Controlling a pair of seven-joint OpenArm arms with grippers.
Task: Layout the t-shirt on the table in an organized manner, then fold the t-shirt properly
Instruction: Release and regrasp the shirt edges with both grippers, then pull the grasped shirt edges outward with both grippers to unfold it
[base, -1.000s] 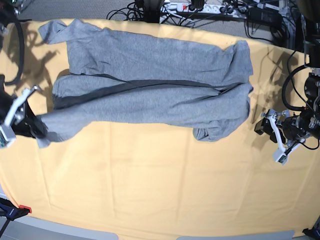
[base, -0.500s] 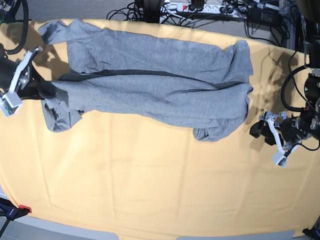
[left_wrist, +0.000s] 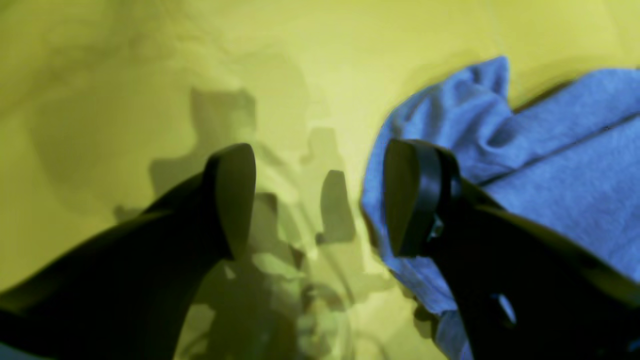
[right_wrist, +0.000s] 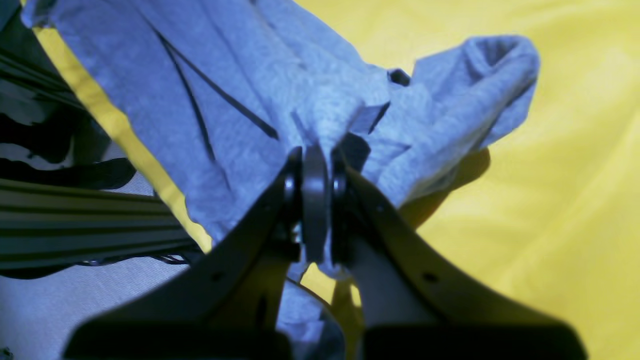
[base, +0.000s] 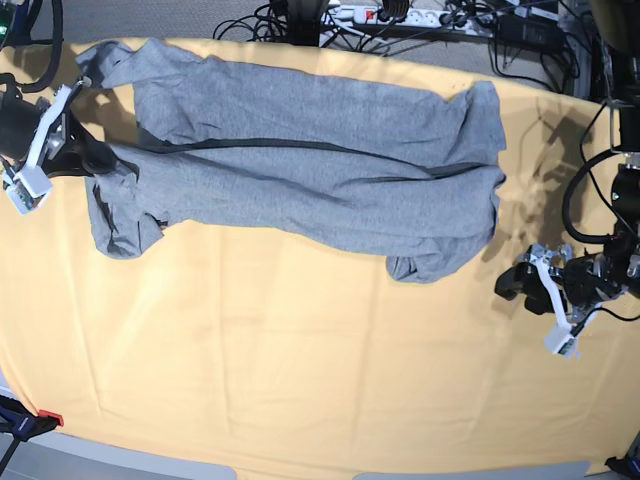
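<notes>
Since the earlier base frames the right gripper (base: 88, 160) has carried its pinched corner of the t-shirt (base: 300, 175) from about 9 o'clock up toward 10 o'clock, dragging the near layer back over the far one. It is clamped tight on grey cloth in its wrist view. Across the table (base: 300, 380), the shirt's long axis runs 9 to 3. At 4 o'clock the left gripper (base: 515, 280) stands wide and empty, just beside the bunched right end, the nearer arm for that end.
</notes>
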